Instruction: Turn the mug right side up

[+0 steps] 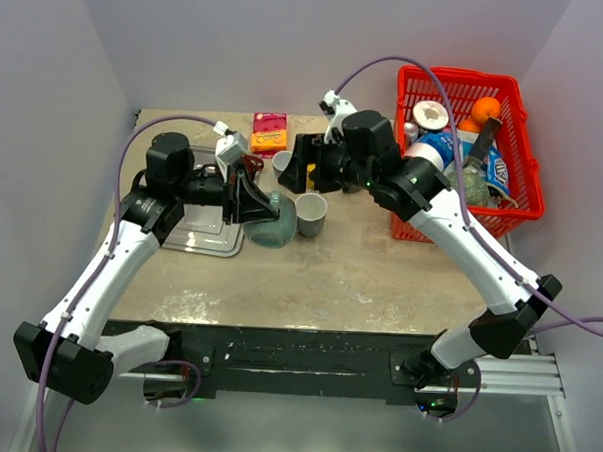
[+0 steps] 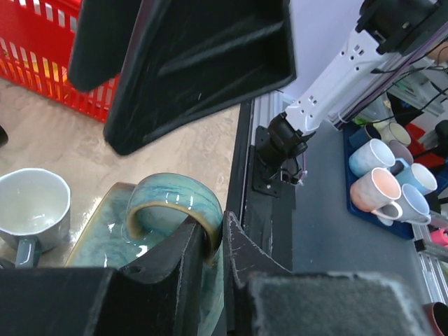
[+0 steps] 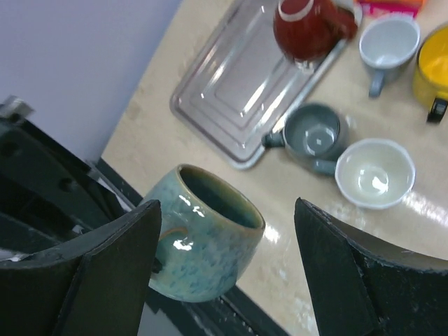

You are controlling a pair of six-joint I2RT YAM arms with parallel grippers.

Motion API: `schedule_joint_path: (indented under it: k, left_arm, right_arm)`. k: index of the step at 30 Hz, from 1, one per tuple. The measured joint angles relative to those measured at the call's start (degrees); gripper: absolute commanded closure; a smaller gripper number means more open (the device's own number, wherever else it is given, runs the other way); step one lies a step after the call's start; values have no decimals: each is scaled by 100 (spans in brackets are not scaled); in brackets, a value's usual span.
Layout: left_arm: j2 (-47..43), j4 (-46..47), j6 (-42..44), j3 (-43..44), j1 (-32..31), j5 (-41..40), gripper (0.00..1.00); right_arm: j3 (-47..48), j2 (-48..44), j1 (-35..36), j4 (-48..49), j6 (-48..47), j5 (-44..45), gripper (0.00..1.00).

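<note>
The mug (image 1: 272,223) is left of the worktop's (image 1: 369,274) centre, about midway between the far and near edges, just beside the tray (image 1: 203,238). The left jaws are clenched on its handle (image 2: 175,206), pinching the thin loop and nothing else. The right wrist view shows the mouth facing the far side, not up, so the turn looks far from finished; whether the base touches the worktop I cannot tell. The right jaws are spread wide and empty, hanging close by on the far side.

The main risk, as I judge it, is the grip; a glazed loop held at one narrow spot lets the heavy body swing or slip round the pinch, and letting go while it is sideways could leave it on its side. The white cup (image 1: 310,214) stands just beside the mug, toward the right edge; a swing or a roll would knock it. The right jaws are also near enough to be clipped if the mug is lifted carelessly.
</note>
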Motion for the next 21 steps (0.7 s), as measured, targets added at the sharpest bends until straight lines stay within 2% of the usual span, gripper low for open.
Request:
schedule_joint_path:
  k: [8, 16, 21]
  left_arm:
    - [367, -949, 754, 42, -651, -1014, 100]
    - [323, -1132, 791, 39, -1115, -2490, 100]
    - [219, -1305, 791, 33, -1224, -2959, 100]
  right_arm:
    - [-396, 55, 0, -363, 664, -369, 27]
    - [-625, 120, 0, -472, 1178, -509, 36]
    - [-754, 254, -22, -481, 1462, -599, 41]
